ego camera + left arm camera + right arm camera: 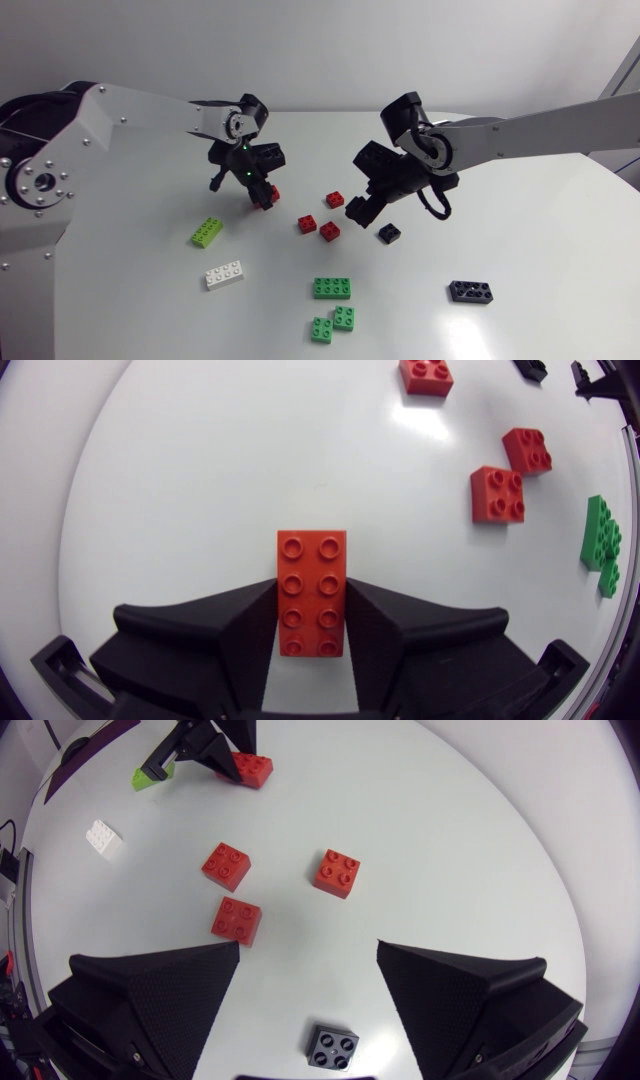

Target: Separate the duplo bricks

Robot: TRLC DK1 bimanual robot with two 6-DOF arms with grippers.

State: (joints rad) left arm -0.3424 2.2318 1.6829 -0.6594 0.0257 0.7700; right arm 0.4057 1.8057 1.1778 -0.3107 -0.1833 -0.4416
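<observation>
A red two-by-four brick is clamped lengthwise in my left gripper, both fingers pressing its long sides. It hangs just above the table, left of centre. My right gripper stands open with nothing held, above a small black brick. Three small red bricks lie apart ahead of it. From above, the right gripper hovers between the red bricks and the black brick.
A lime brick and a white brick lie at the front left. A green two-by-four and two small green bricks sit near the front edge. A long black brick lies front right.
</observation>
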